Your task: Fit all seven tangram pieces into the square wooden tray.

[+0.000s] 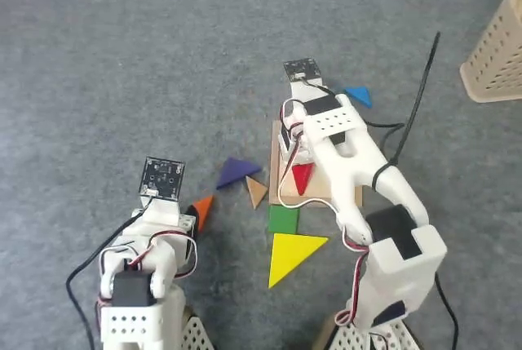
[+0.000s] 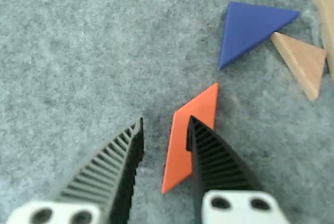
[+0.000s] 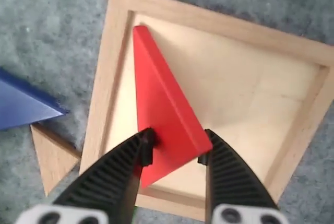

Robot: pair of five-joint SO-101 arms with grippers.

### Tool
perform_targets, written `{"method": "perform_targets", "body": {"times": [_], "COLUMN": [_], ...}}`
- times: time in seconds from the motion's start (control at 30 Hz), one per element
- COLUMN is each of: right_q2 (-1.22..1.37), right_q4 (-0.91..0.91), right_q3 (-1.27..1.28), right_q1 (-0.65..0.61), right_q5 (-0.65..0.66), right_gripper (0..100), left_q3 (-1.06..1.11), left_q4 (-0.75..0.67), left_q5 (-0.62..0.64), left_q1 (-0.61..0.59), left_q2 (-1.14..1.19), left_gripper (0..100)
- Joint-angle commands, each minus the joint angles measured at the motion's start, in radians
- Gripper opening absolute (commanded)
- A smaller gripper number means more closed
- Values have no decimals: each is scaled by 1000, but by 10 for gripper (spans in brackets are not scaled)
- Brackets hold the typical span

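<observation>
The square wooden tray (image 1: 352, 193) (image 3: 219, 23) lies under my right arm. My right gripper (image 1: 298, 162) (image 3: 176, 140) is shut on the red triangle (image 1: 303, 177) (image 3: 159, 104), which sits tilted inside the tray with one point at a tray corner. My left gripper (image 1: 194, 206) (image 2: 164, 130) stands open low over the carpet, one fingertip over the orange parallelogram (image 1: 201, 206) (image 2: 193, 112). Past it lie the dark blue triangle (image 1: 236, 172) (image 2: 248, 28) and the tan triangle (image 1: 257, 192) (image 2: 303, 62). A green square (image 1: 283, 219) and a yellow triangle (image 1: 292, 254) lie in front of the tray.
A light blue triangle (image 1: 358, 96) lies behind the tray beside a black cable (image 1: 420, 93). A beige perforated basket (image 1: 497, 44) stands at the far right. Grey carpet (image 1: 122, 81) stretches open at the left and back.
</observation>
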Motion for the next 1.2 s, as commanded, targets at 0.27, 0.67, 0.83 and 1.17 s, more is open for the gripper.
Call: {"method": "perform_targets", "body": {"times": [0.27,0.67,0.83,1.17], "right_q2": [-337,-367,-257,-170], "right_q4": [-96,-377,-389,-312], "right_q3": [144,361,354,295], "right_q1": [13,88,77,-44], "right_q5": [84,92,92,92], "right_gripper": [148,58,21,6], "left_q3": [-5,-5,-5,-5], "left_q4": [6,6,6,6], "left_q5": [5,5,5,5], "left_q1": [0,0,0,0], "left_q2": [-15,-15,-15,-15], "left_gripper": [133,133,133,133]}}
